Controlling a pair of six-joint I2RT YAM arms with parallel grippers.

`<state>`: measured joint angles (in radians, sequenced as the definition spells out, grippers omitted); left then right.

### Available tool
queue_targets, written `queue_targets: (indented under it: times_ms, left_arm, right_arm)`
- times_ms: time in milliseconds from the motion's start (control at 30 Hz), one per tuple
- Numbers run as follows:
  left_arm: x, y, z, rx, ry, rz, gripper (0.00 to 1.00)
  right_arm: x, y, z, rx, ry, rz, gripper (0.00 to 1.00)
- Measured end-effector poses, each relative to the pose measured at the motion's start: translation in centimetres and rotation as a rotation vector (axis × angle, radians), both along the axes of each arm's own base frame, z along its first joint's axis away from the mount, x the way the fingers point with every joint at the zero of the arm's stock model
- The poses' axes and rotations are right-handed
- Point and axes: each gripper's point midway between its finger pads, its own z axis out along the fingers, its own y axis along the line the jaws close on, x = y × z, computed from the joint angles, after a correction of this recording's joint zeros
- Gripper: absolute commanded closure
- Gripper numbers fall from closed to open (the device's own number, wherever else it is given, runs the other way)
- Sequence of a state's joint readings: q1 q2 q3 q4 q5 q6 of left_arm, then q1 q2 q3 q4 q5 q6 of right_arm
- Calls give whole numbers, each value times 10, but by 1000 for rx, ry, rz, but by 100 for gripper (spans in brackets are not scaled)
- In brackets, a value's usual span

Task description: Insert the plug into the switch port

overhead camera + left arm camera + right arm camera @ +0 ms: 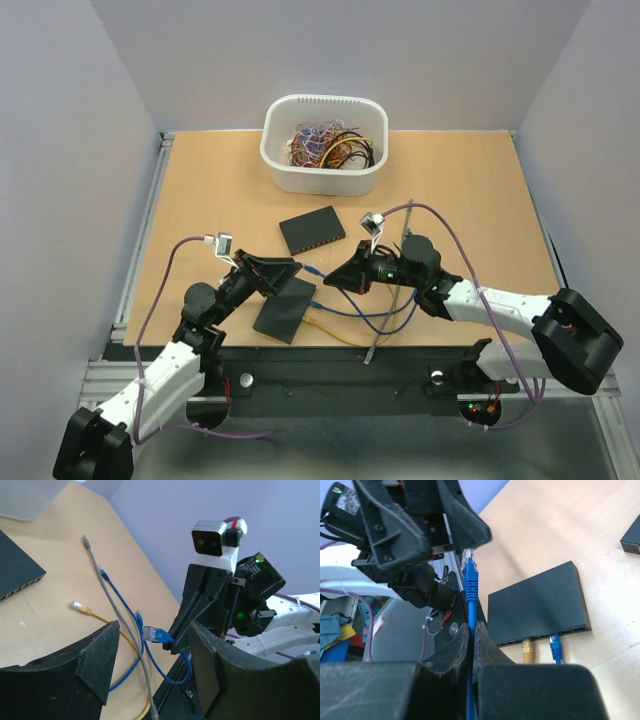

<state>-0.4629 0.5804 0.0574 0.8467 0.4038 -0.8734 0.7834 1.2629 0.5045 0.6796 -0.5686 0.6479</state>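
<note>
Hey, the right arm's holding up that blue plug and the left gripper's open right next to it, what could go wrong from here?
The right gripper pinches the blue cable below its plug, so the plug stands free and may tilt or slip when touched. The open left gripper sits close; closing could clip the right gripper instead. Loose cables near the switch may snag.
</note>
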Motion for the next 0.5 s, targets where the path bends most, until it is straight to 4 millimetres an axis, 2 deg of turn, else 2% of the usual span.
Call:
queue_targets:
  times_ms: [200, 367, 500]
  left_arm:
    - [4, -3, -8, 13, 27, -2, 34]
    - [3, -6, -5, 6, 12, -15, 36]
    - [1, -10, -5, 5, 8, -32, 41]
  right_arm:
    - [-1, 2, 4, 10, -5, 5, 100]
    - [-1, 5, 2, 10, -2, 10, 100]
    - [-2, 6, 0, 9, 1, 14, 100]
